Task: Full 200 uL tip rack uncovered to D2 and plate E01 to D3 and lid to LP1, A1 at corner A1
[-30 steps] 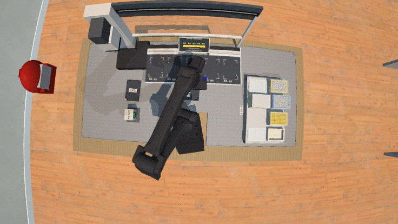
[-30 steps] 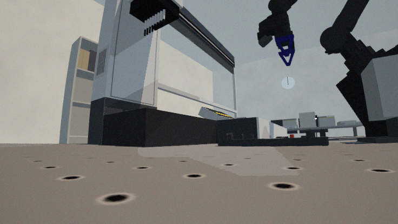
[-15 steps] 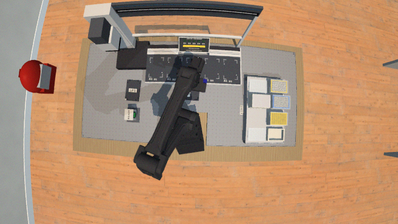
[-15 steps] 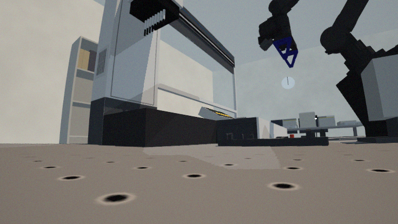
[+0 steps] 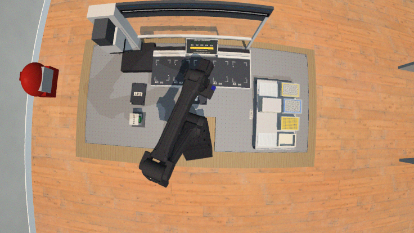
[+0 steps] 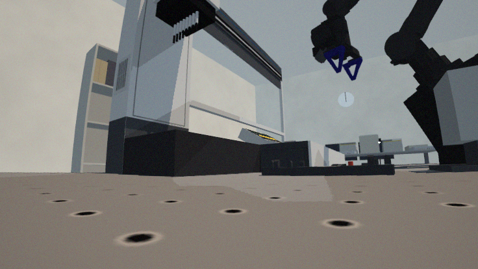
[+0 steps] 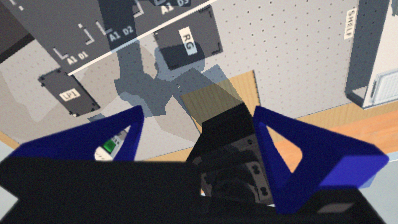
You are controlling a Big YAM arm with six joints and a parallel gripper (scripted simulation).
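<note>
My gripper (image 5: 213,88) (image 6: 344,65) (image 7: 198,111) is open and empty. It hangs high above the table, just in front of the dark deck (image 5: 162,71) (image 7: 85,20), near its middle positions. All the deck's bracketed positions that show are bare. The SHELF (image 5: 254,115) (image 7: 367,50) stands at the right with two columns of labware. In its right column are a yellow-framed rack with a grey tip field (image 5: 290,89), a blue-framed rack (image 5: 292,105), a rack showing its yellow plate (image 5: 289,122) and a cream item (image 5: 286,139). White covered items (image 5: 268,88) fill the left column except its third place from the back, which is empty. Lid park LP1 (image 5: 138,96) (image 7: 70,95) is bare.
The READY key (image 5: 136,119) (image 7: 110,146) sits in front of LP1. The regrip nest RG (image 7: 187,40) is bare and lies under my arm in the top view. The liquid handler's gantry (image 5: 190,8) spans the back. A red object (image 5: 31,78) stands far left.
</note>
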